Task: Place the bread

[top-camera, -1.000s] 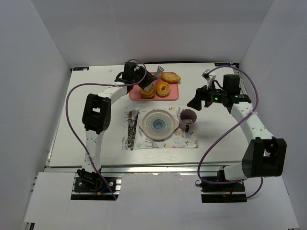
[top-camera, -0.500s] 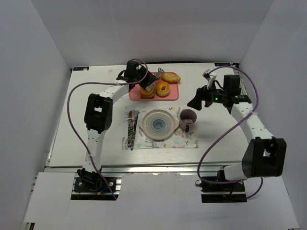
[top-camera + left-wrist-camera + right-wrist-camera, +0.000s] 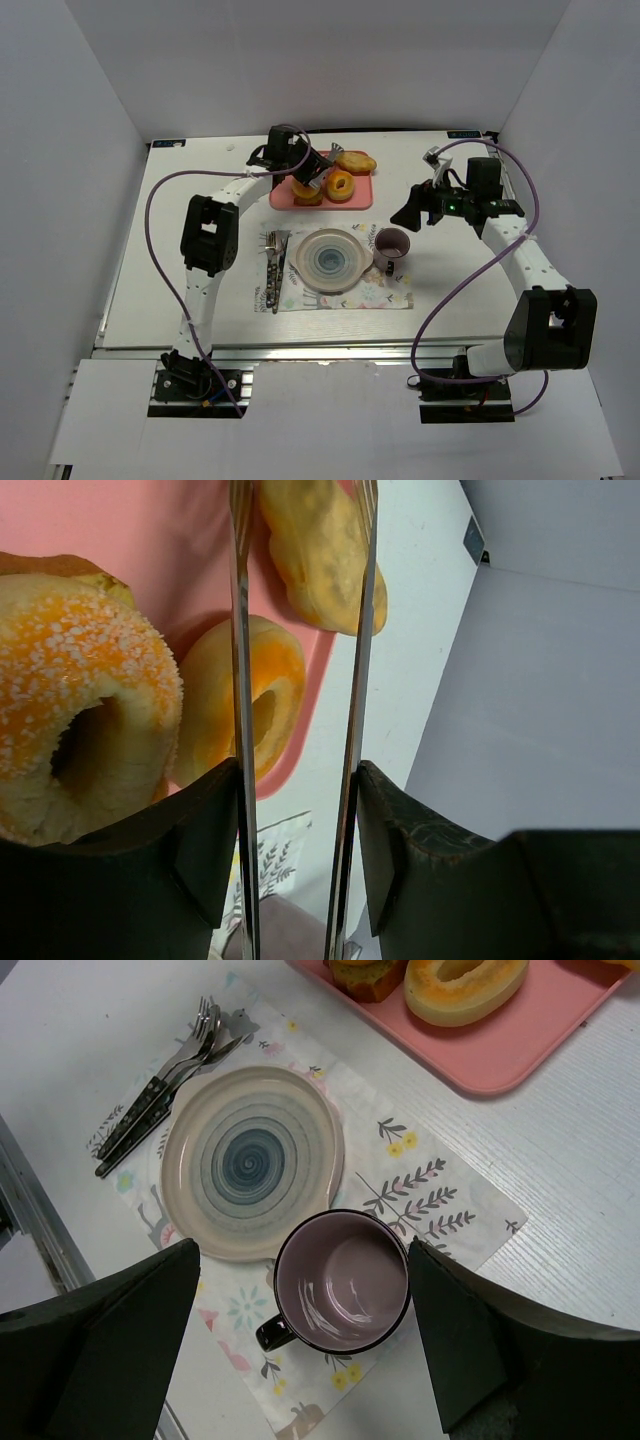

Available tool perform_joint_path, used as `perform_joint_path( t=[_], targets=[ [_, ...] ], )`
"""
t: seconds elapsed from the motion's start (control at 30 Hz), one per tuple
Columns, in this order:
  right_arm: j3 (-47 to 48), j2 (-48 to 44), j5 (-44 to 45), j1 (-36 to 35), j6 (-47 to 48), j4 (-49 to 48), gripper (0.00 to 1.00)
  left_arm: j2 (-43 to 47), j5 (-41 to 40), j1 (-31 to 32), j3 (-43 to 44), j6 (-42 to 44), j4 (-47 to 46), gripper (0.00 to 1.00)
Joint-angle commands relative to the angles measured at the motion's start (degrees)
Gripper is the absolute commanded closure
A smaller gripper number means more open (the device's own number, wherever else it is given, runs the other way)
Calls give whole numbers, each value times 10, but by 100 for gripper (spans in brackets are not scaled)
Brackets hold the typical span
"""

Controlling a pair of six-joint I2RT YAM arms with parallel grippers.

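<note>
The bread (image 3: pixel 356 161) (image 3: pixel 322 552), an oblong golden bun, lies at the far right end of the pink tray (image 3: pixel 284 200) (image 3: pixel 160 550). My left gripper (image 3: pixel 312 168) (image 3: pixel 298 780) is shut on metal tongs (image 3: pixel 331 150) (image 3: pixel 240 680). In the left wrist view the two tong blades reach up to the bread, one on each side of it. I cannot tell whether they touch it. My right gripper (image 3: pixel 410 212) (image 3: pixel 300 1350) hangs open above the purple mug (image 3: pixel 390 245) (image 3: pixel 340 1280), holding nothing.
One sugared and one plain ring donut (image 3: pixel 340 186) (image 3: pixel 80 710) sit on the tray near the tongs. A round plate (image 3: pixel 328 260) (image 3: pixel 250 1160) and cutlery (image 3: pixel 274 270) (image 3: pixel 160 1090) rest on a patterned placemat (image 3: pixel 385 295) (image 3: pixel 440 1200) in front of the tray.
My left gripper with the tongs has shifted right along the tray toward the bread. The right gripper's jaws have spread a little wider; that arm stays in place.
</note>
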State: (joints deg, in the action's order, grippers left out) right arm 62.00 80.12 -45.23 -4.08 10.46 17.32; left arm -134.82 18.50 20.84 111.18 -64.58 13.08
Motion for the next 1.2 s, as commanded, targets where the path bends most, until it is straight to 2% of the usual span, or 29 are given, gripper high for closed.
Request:
perform_joint_path(
  t=[0.0, 0.2, 0.93, 1.17],
  targets=[
    [-5, -21, -15, 6, -6, -22, 11, 0, 10, 4, 24, -18, -17, 43],
    [-8, -22, -17, 7, -7, -25, 11, 2, 28, 6, 9, -45, -48, 44],
    [-12, -22, -21, 12, -12, -29, 11, -18, 54, 7, 4, -41, -30, 48],
    [-14, -22, -21, 13, -12, -30, 11, -18, 59, 7, 3, -54, -47, 53]
  ],
)
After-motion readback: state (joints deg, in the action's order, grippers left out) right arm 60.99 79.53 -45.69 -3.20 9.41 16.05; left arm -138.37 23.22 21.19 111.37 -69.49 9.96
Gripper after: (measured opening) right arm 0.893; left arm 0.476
